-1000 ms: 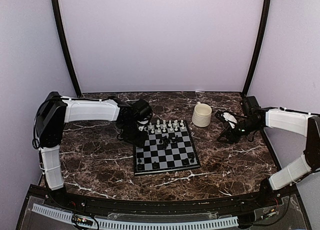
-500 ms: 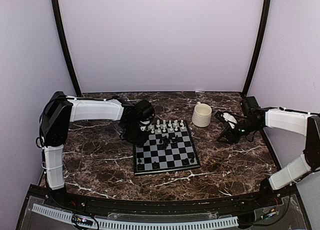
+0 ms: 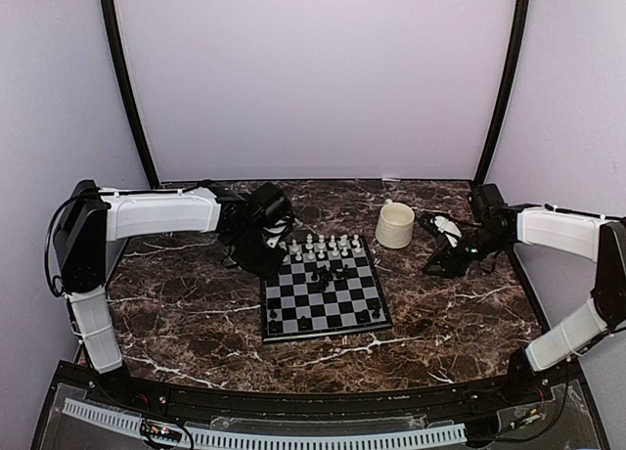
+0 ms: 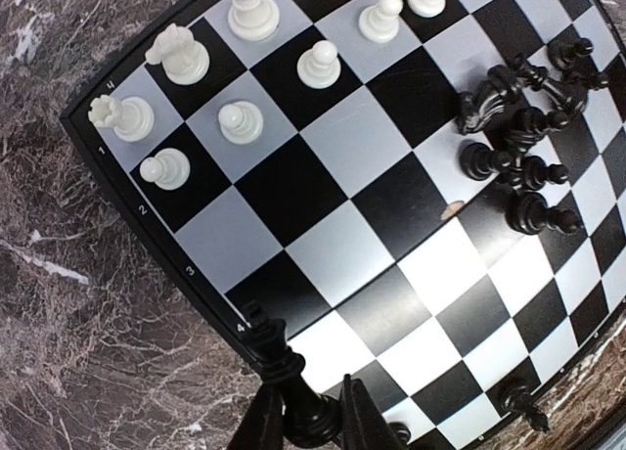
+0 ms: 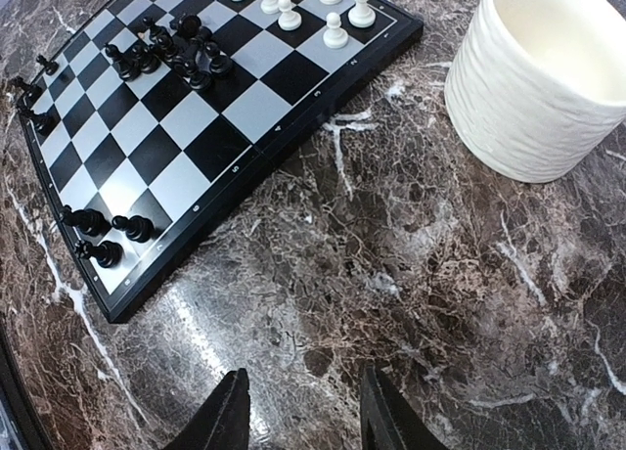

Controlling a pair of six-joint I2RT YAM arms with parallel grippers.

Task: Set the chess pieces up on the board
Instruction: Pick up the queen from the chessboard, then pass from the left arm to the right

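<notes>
Your left gripper (image 4: pixel 311 419): jaws pinch a tall black crowned chess piece (image 4: pixel 279 357) at the edge of the black-and-grey checkered board (image 4: pixel 293 191). Carry it upright and seat it mid-square. On your right gripper (image 5: pixel 303 416), jaws are spread and empty.

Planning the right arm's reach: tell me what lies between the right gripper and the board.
Only bare marble tabletop separates the right gripper from the board, per the right wrist view; the mug stands aside.
</notes>
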